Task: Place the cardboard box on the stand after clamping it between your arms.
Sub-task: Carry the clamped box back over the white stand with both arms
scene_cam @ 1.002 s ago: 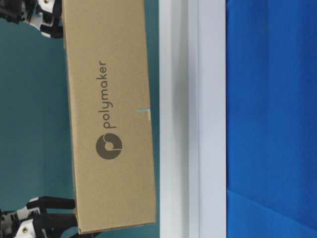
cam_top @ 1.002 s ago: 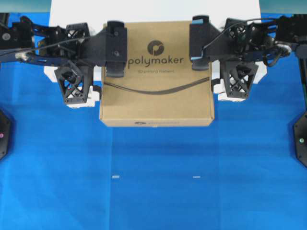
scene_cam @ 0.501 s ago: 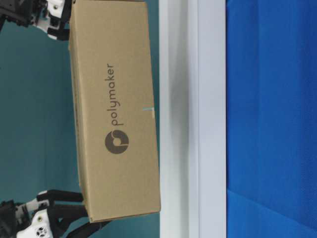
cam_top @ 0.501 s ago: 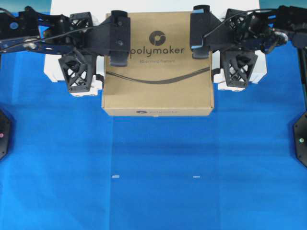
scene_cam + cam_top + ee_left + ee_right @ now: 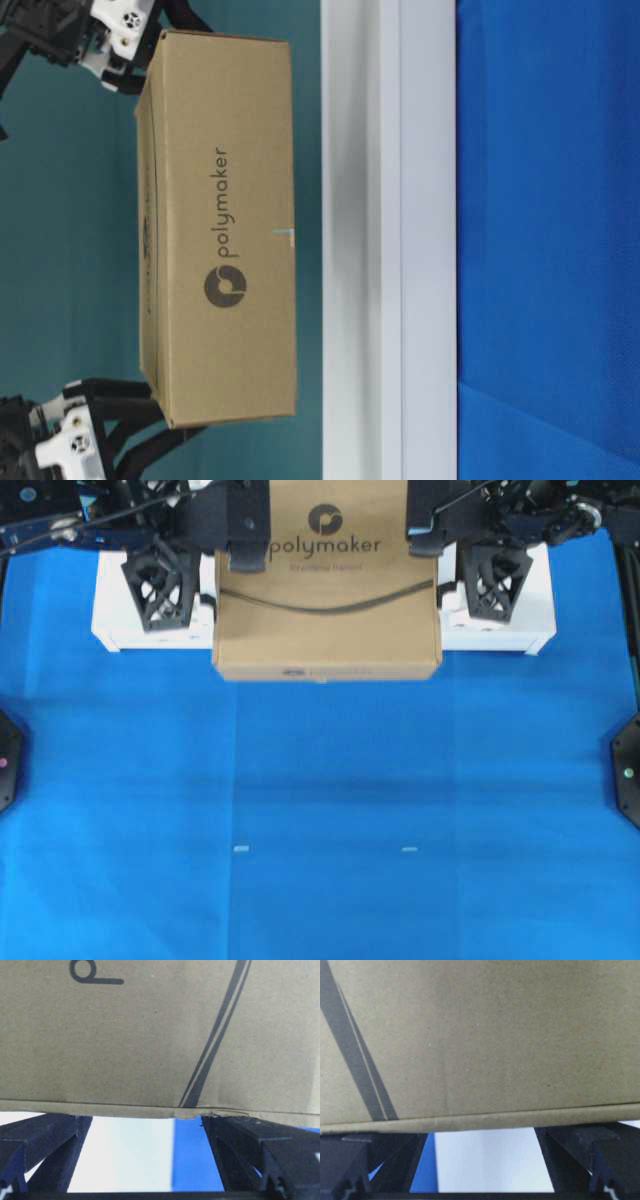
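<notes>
Reading "polymaker" on the cardboard box (image 5: 327, 590) above the stand (image 5: 497, 632)

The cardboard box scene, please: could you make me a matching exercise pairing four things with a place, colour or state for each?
Column one:
1. cardboard box
2. stand
3. left gripper
4. table cover

Column two:
A. blue, spread under everything
B. brown, held up between the two arms
C. white, wider than the box and showing on both sides of it
D. black lattice frame, jaws open, against one side of the box

Pairs: 1-B, 2-C, 3-D, 4-A
</notes>
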`<state>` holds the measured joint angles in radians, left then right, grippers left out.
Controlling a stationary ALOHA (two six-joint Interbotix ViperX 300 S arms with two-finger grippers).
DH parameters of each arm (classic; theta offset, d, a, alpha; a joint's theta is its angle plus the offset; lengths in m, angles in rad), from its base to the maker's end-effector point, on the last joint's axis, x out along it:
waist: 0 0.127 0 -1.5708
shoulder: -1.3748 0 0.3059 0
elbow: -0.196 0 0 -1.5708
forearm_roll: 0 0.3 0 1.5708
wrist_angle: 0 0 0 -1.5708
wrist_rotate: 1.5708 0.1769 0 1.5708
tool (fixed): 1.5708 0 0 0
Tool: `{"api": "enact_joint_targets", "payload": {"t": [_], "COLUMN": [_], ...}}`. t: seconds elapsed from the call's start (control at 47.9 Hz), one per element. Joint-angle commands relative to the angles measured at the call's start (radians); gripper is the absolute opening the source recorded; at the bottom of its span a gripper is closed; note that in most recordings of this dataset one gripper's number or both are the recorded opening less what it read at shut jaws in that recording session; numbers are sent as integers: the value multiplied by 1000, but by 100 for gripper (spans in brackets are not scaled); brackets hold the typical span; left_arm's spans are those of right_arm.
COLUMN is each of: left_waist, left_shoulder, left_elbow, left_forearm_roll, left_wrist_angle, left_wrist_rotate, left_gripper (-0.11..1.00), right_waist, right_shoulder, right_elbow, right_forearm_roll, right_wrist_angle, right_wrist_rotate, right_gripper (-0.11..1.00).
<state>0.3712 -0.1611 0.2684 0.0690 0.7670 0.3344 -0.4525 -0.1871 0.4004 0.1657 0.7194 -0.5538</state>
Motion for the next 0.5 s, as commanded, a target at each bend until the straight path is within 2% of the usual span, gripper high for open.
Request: {"api": "enact_joint_targets", "payload": {"t": [0.0, 0.146, 0.334, 0.48], "left_waist": [-28, 9, 63, 95], "left_shoulder": [48, 94, 132, 167], "left_elbow": [-164, -190, -207, -209], "left_forearm_roll": [-20, -20, -20, -21], "left_wrist_angle": [-235, -242, -250, -288], "left_wrist_rotate": [-20, 12, 35, 37], "left_gripper": [87, 87, 87, 87], "right_waist": [43, 2, -60, -100], "right_shoulder": [6, 31, 83, 129], "right_elbow": [-63, -75, -114, -130], "right_forearm_roll": [167, 241, 393, 486], "right_wrist_angle": [-225, -232, -207, -202], "right_wrist_rotate": [17, -80, -224, -333], "right_gripper": [98, 98, 98, 98]}}
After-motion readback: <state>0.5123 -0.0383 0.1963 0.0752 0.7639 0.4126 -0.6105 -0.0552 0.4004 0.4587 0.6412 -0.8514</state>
